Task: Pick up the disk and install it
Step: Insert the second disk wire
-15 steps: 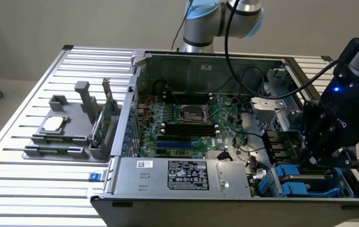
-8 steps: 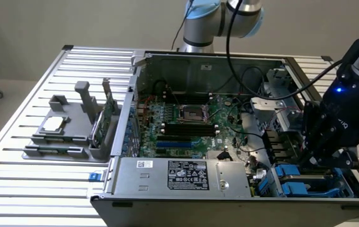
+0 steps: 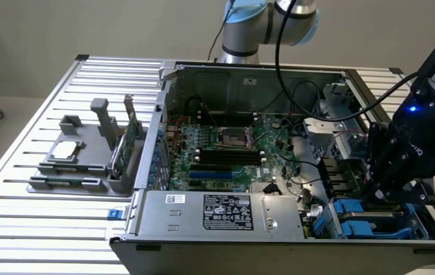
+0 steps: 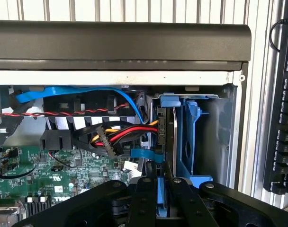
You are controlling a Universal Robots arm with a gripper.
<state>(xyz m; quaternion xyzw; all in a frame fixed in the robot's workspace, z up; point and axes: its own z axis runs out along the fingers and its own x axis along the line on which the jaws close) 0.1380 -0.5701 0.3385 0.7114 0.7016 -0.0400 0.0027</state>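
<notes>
The disk (image 4: 166,142) stands on edge in the drive bay at the front corner of the open computer case (image 3: 225,80), its blue carrier frame showing along its edges. My gripper (image 4: 162,191) reaches down into that bay with both black fingers (image 4: 146,198) closed against the disk's blue edge. In the exterior view the gripper (image 3: 389,195) hangs over the bay (image 3: 400,226) at the exterior view's right, where blue plastic shows beneath it. The disk's flat faces are hidden.
Beside the disk sits another blue carrier (image 4: 191,137). Red, yellow and black cables (image 4: 111,135) and a blue ribbon crowd the bay's other side. The case holds a green motherboard (image 3: 225,143) and power supply (image 3: 225,212). A grey fixture (image 3: 87,166) stands at the exterior view's left.
</notes>
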